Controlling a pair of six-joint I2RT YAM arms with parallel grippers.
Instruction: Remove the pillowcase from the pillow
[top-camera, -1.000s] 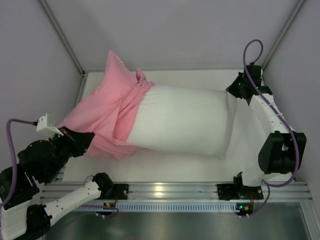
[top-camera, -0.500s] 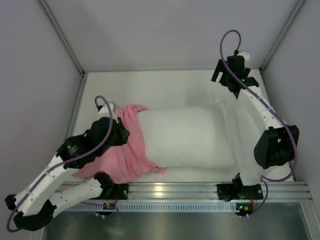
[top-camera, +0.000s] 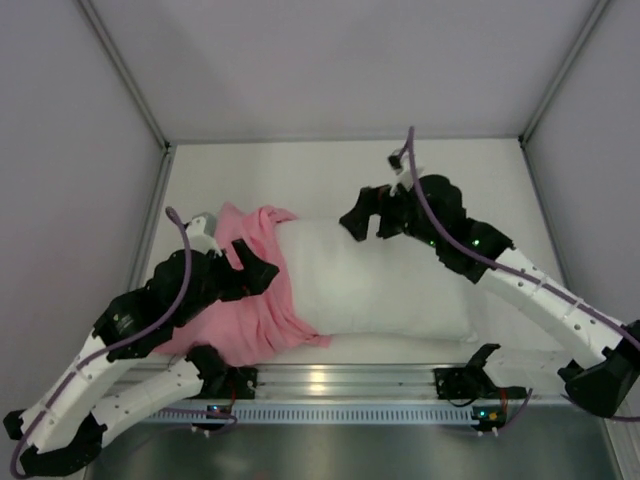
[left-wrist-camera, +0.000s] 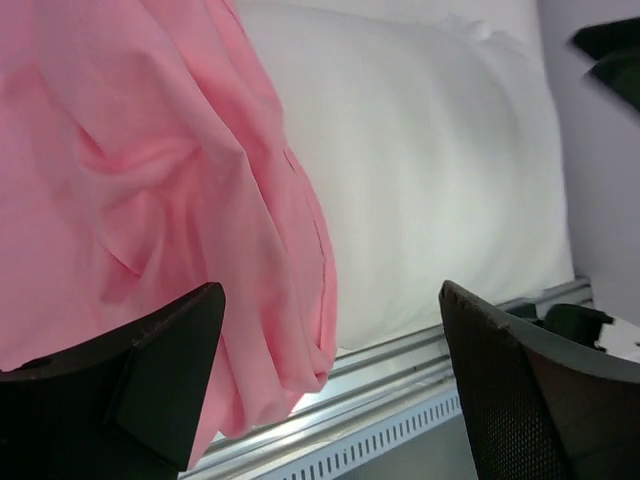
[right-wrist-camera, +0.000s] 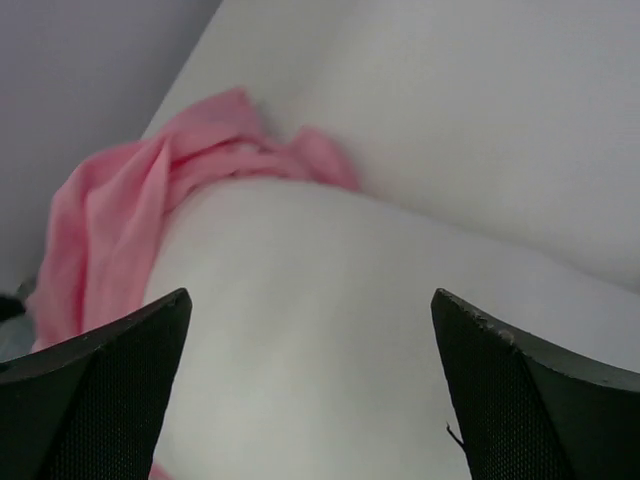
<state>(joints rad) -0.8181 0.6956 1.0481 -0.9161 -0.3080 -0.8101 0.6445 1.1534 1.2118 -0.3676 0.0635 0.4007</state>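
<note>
Toward the table's (top-camera: 330, 165) near edge, pillow (top-camera: 385, 275) lengthwise, pillowcase (top-camera: 250, 305) bunched around its left end; left gripper (top-camera: 250, 268) spread wide and empty over the pink folds, right gripper (top-camera: 368, 222) likewise wide, empty, above the pillow's far side.

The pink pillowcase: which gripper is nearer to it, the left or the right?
Left. The left gripper hangs open directly over the bunched pillowcase. The right gripper is open above the bare white pillow, away from the pink cloth.
</note>
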